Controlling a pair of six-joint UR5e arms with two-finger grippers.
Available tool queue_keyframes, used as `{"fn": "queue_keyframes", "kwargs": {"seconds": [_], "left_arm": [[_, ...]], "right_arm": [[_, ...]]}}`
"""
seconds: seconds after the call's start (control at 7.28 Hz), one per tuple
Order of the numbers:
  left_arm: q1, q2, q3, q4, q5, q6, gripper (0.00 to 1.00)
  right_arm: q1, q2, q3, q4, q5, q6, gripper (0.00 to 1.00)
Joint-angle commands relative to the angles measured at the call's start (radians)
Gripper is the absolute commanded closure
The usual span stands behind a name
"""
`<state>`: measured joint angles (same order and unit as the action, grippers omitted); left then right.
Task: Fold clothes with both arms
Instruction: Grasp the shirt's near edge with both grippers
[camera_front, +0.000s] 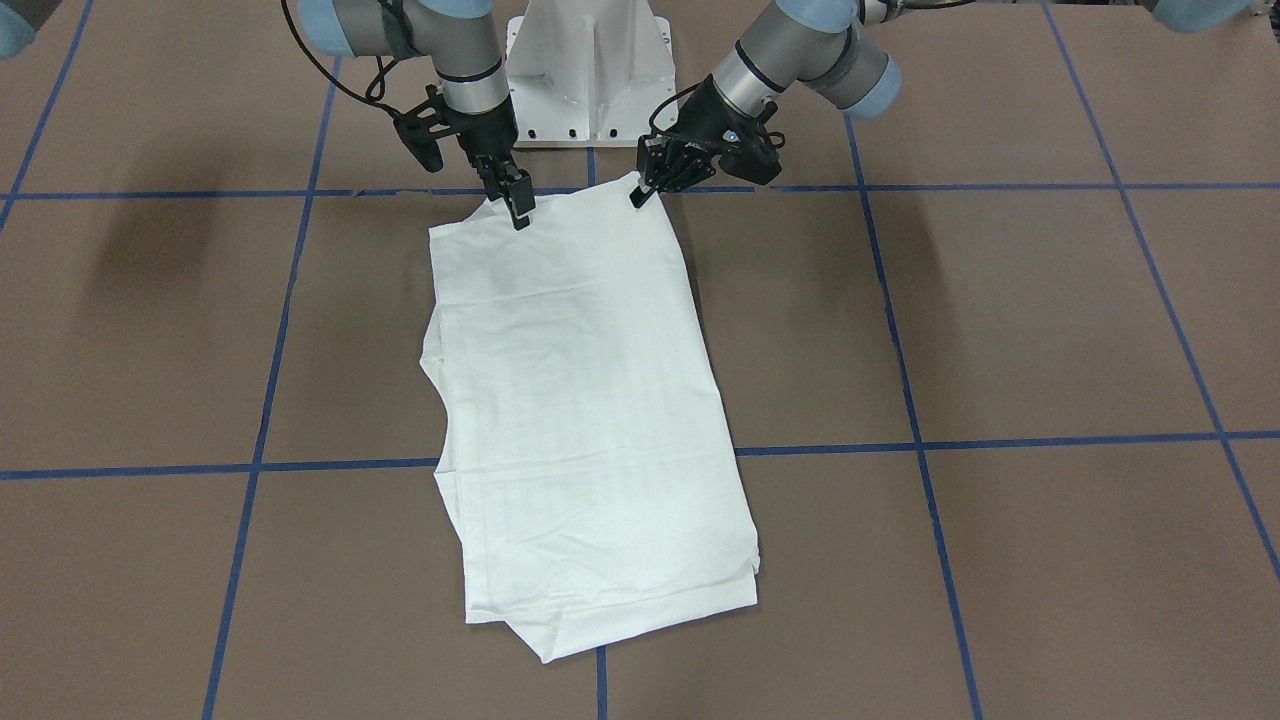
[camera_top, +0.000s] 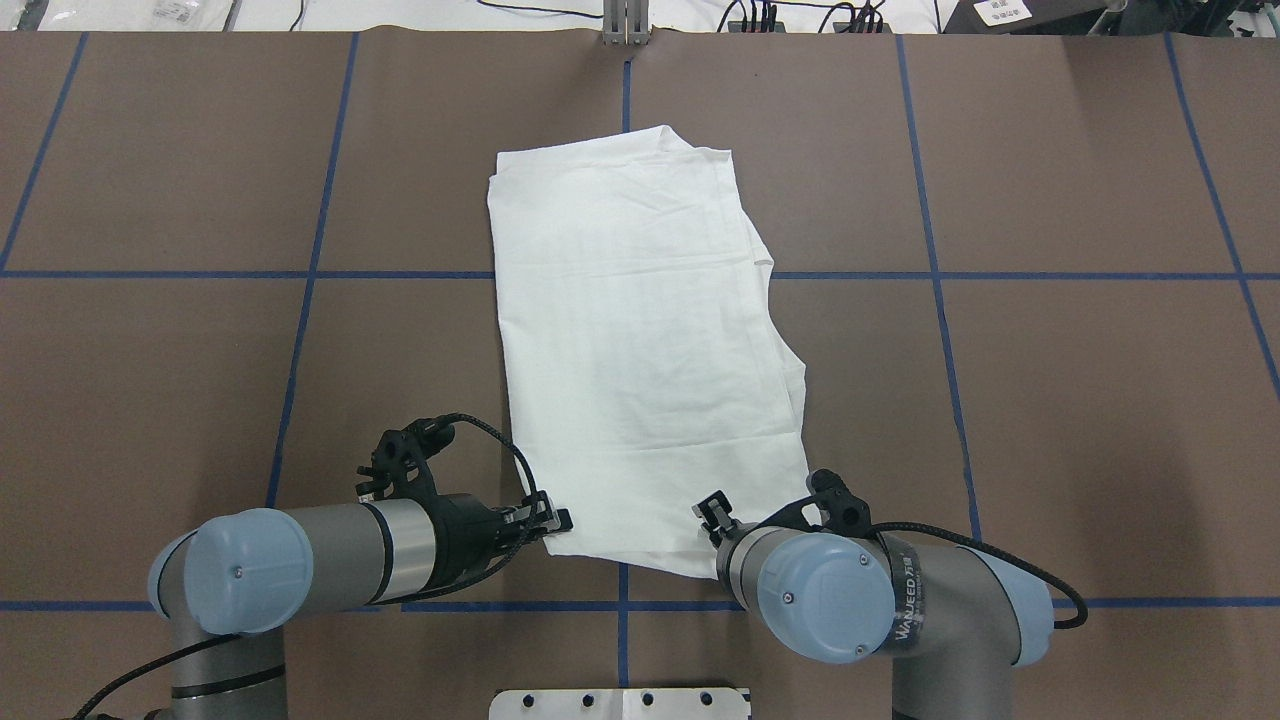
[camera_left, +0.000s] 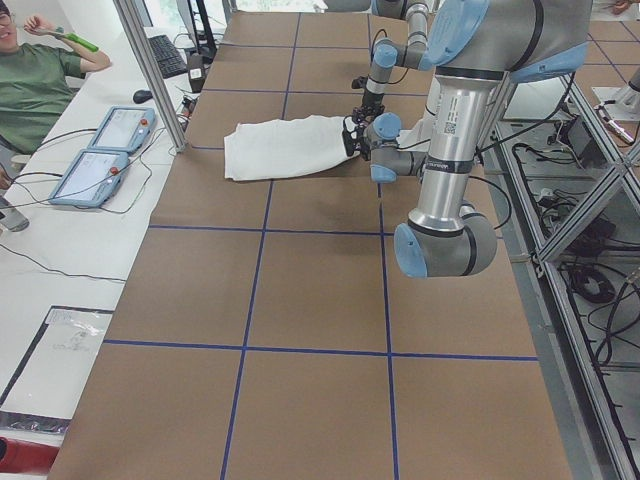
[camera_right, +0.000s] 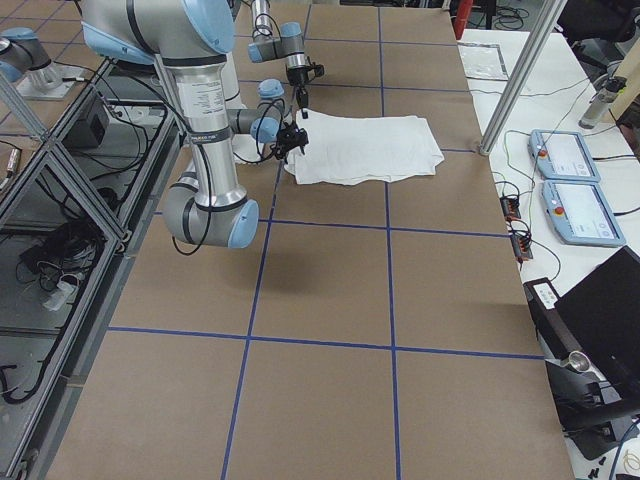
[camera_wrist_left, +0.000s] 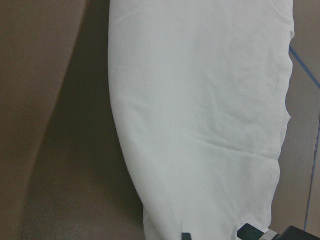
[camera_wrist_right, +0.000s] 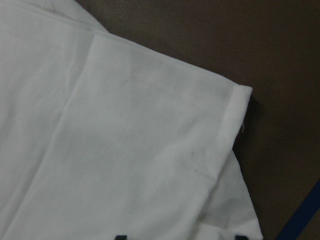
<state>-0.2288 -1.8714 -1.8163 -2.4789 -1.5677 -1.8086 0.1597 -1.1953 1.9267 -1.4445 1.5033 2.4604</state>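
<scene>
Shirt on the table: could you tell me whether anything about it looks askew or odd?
The shirt lies skewed to the grid lines, and its layers are misaligned: an under-layer pokes out at the far end, and the edge on the robot's right is stepped.

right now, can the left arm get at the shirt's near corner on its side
Likely yes: the left end effector sits right at that corner of the shirt and seems to pinch it; nothing stands in the way.
</scene>
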Motion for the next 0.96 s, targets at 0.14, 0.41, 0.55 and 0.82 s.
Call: {"fn": "queue_keyframes", "kwargs": {"seconds": [0.14,0.41,0.55,0.82], "left_arm": [[0.000,0.000,0.000,0.000,0.000,0.000,1.00],[0.000,0.000,0.000,0.000,0.000,0.000,1.00],[0.000,0.000,0.000,0.000,0.000,0.000,1.00],[0.000,0.000,0.000,0.000,0.000,0.000,1.00]], "right_arm": [[-0.012,-0.001,-0.006,-0.005,0.000,0.000,0.21],[-0.017,-0.007,-0.009,-0.005,-0.002,0.000,0.20],[-0.017,-0.006,-0.009,-0.005,-0.002,-0.001,0.19],[-0.017,-0.006,-0.014,-0.004,-0.003,0.000,0.20]]}}
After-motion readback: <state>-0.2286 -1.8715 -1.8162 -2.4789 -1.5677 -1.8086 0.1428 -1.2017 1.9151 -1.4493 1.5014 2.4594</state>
